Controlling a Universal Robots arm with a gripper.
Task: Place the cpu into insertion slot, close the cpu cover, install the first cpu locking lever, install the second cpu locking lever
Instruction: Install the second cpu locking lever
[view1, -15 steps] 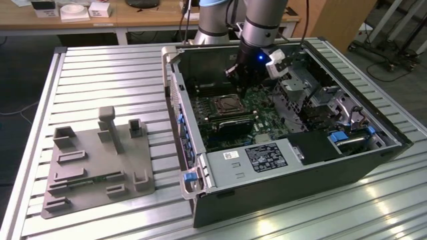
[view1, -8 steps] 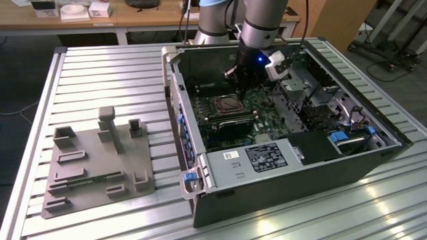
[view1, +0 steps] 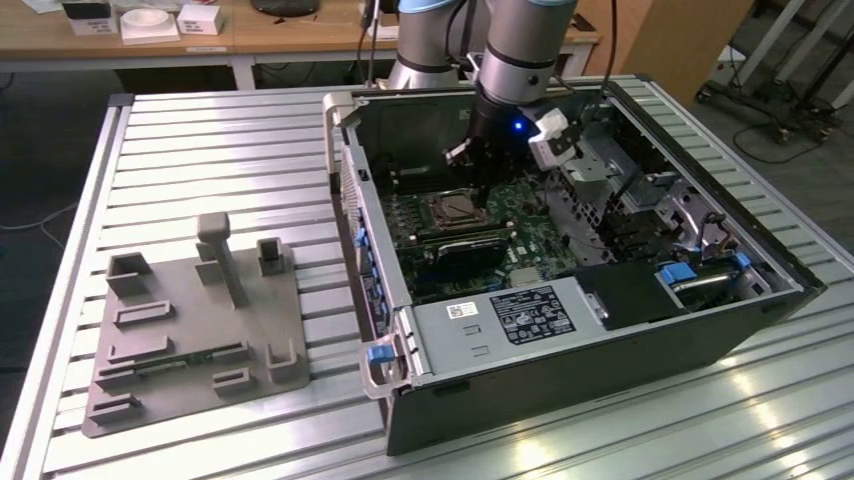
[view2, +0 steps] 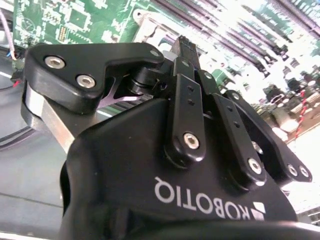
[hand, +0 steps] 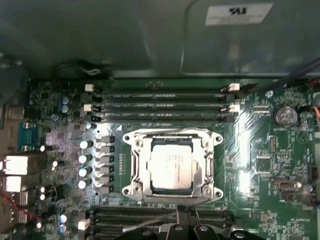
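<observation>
Spanning the room, slatted table (view1: 200, 160)

White lettering runs across the gripper (view2: 186, 50) housing in the second wrist view. White label (hand: 240, 12) on grey case panel: marks too blurred. Black label (view1: 531, 312) and white sticker (view1: 463, 309) on the power supply: fine print, unreadable. The cpu (hand: 171, 167) lid: faint print, illegible.

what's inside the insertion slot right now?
The cpu, pale silvery top up, sits in the insertion slot, with the cpu cover framing it. The contacts underneath are hidden by the chip. The claw is beside the socket.
</observation>
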